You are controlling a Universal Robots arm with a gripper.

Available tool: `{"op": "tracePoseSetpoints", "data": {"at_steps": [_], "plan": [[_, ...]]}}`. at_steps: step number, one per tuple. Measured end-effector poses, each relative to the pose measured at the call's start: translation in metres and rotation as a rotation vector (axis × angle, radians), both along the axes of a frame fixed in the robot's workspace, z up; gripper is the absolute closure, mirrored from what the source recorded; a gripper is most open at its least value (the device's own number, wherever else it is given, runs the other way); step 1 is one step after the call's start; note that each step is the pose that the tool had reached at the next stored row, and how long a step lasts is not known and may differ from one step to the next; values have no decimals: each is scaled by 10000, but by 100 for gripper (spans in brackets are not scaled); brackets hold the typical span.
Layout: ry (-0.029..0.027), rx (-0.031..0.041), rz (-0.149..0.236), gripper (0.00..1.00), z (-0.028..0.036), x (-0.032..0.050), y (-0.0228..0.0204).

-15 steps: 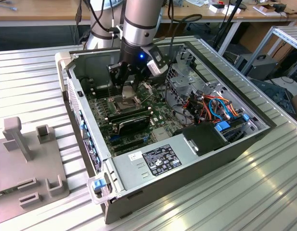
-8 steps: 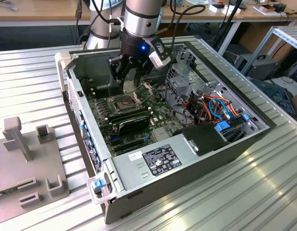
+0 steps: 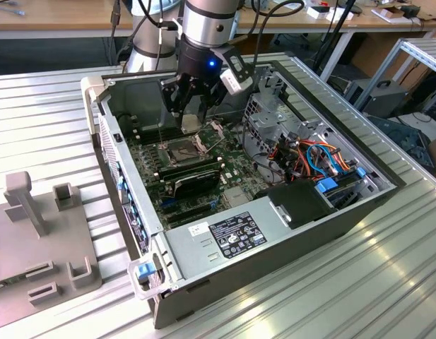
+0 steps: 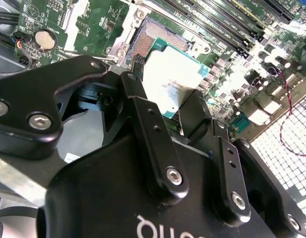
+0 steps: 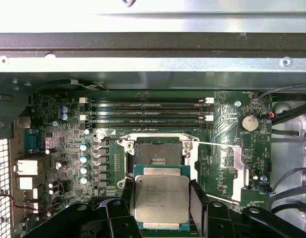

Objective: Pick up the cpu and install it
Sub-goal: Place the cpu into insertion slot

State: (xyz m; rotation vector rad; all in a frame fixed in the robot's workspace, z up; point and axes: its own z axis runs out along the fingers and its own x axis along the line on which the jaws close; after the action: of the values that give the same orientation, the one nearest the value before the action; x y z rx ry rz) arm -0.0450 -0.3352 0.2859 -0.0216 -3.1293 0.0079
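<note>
The cpu (image 5: 161, 198) is a thin square chip with a silvery metal face, and my gripper (image 5: 162, 204) is shut on it, one black finger on each side edge. It hangs just above the motherboard, beside the open socket (image 5: 157, 157) and its metal frame. In the second wrist view the cpu (image 4: 170, 79) sits tilted between the fingers (image 4: 143, 116), with the socket (image 4: 160, 33) just beyond it. In the exterior view my gripper (image 3: 192, 106) reaches down into the open computer case (image 3: 133, 212) above the socket (image 3: 182, 148).
Memory slots (image 5: 148, 111) run beside the socket. A black card (image 3: 196, 185), the power supply (image 3: 225, 233), a metal drive cage (image 3: 274, 113) and coloured cables (image 3: 316, 159) crowd the case. A grey fixture block (image 3: 34, 233) stands at the exterior view's left.
</note>
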Motion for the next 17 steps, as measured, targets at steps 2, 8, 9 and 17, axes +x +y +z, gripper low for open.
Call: {"op": "tracePoseSetpoints", "data": {"at_steps": [2, 8, 9, 17], "plan": [[0, 0, -9, 46, 0, 0, 0], [0, 0, -13, 46, 0, 0, 0], [0, 0, -14, 46, 0, 0, 0], [0, -1, -747, 46, -2, 0, 0]]}}
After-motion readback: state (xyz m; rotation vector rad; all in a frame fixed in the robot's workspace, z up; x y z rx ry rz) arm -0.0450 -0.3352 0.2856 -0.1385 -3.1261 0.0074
